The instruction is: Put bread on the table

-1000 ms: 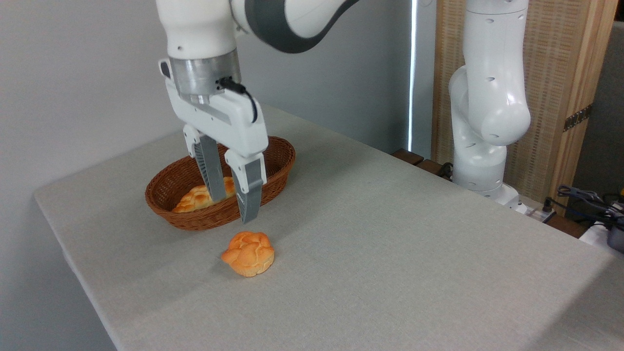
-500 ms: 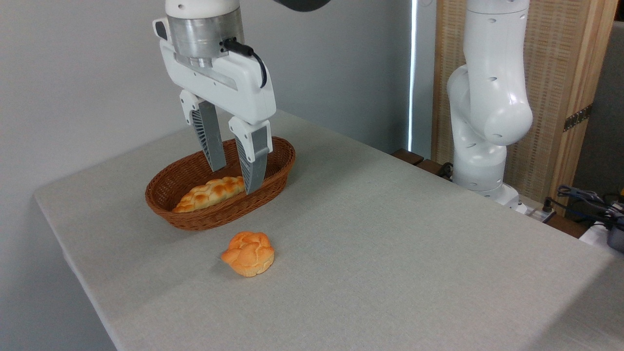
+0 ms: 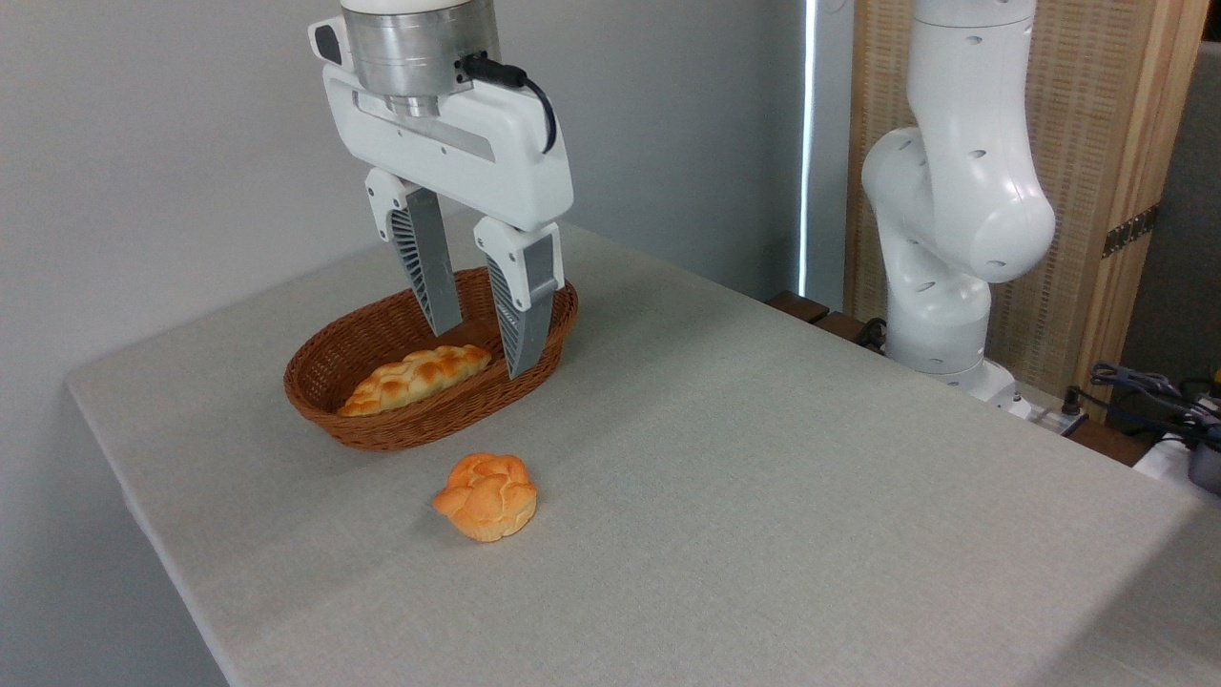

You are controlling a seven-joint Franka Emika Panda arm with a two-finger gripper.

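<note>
the bread (image 3: 486, 496) rests on the counter (image 3: 763, 477), just in front of the basket (image 3: 382, 425). the claw (image 3: 482, 353) hangs released and empty above the basket's right end, so the bun lies below and nearer the camera.

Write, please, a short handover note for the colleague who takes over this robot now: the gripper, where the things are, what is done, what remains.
Gripper: open, holding nothing, raised above the wicker basket.
Bread: small round bun, lying on the table just in front of the basket, apart from it and from the gripper.
Braided loaf: inside the basket.
Done: the bun is out and resting on the table, released.
Left: judging by this view, nothing for the bun; perhaps only move the arm away.
</note>
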